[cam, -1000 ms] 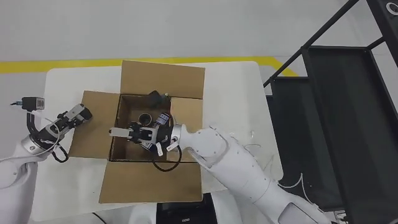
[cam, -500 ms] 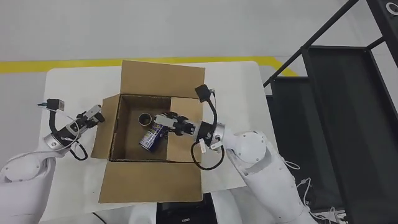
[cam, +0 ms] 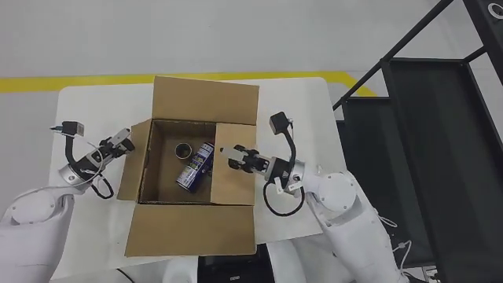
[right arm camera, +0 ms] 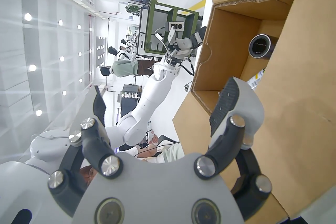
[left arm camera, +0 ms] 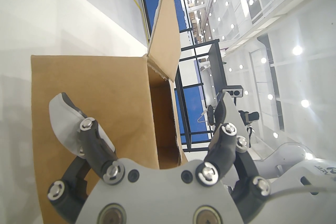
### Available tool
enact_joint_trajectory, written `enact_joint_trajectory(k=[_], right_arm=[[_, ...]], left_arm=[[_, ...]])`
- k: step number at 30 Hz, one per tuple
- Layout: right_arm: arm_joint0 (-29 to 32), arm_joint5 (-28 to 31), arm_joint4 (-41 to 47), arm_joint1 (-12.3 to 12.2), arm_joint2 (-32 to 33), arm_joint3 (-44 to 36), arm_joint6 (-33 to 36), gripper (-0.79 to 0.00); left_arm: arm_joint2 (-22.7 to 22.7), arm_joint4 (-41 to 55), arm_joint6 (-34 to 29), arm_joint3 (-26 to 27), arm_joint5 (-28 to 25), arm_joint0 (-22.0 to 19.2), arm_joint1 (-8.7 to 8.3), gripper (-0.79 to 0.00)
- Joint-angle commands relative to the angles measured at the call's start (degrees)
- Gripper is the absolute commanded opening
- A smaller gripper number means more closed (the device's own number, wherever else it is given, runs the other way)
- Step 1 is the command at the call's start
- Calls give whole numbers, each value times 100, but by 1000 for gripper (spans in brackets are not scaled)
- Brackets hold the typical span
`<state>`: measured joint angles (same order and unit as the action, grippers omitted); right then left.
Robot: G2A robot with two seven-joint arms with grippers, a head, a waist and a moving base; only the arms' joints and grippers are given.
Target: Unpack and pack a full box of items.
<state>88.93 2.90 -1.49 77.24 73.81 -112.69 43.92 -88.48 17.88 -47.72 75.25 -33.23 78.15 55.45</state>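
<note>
An open cardboard box sits mid-table with its flaps spread. Inside lie a dark cylinder and a blue-and-white can on its side. In the right wrist view the cylinder's open end shows beside a strip of the can. My right gripper hovers open over the box's right flap, with nothing between its fingers. My left gripper is open at the lowered left flap, one finger in front of its face and the other above the level of the box's rim.
The white table has bare room to the right and left of the box. A black shelving rack stands just off the table's right side. A yellow floor line runs behind the table.
My right gripper has pulled back out of the box to over the right flap, leaving the blue-and-white can inside. The left gripper has closed in on the left flap, which now slopes down outside the box.
</note>
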Motion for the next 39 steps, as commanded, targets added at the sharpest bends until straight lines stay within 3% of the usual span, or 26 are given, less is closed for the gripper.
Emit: enact_joint_trajectory(k=[1, 9, 14, 18, 28, 39], right_arm=[[78, 14, 24, -28, 85, -35, 32, 0], [336, 47, 175, -120, 328, -42, 100, 0], [528, 62, 227, -178, 515, -66, 92, 0], [712, 96, 333, -220, 686, -85, 38, 0], [1058, 266, 601, -316, 1112, -92, -93, 0], [1314, 417, 858, -407, 1529, -71, -165, 0]], left_arm=[[-309, -205, 124, 351, 14, 113, -51, 0], [-1031, -336, -22, 1961, 324, 605, -162, 0], [-938, -426, -408, 2658, 554, 505, -192, 0], [-614, -500, -749, 2919, 746, 244, -202, 0], [958, -646, -986, 2639, 868, -551, -70, 0], [2644, -988, -542, 1513, 709, -1322, 253, 0]])
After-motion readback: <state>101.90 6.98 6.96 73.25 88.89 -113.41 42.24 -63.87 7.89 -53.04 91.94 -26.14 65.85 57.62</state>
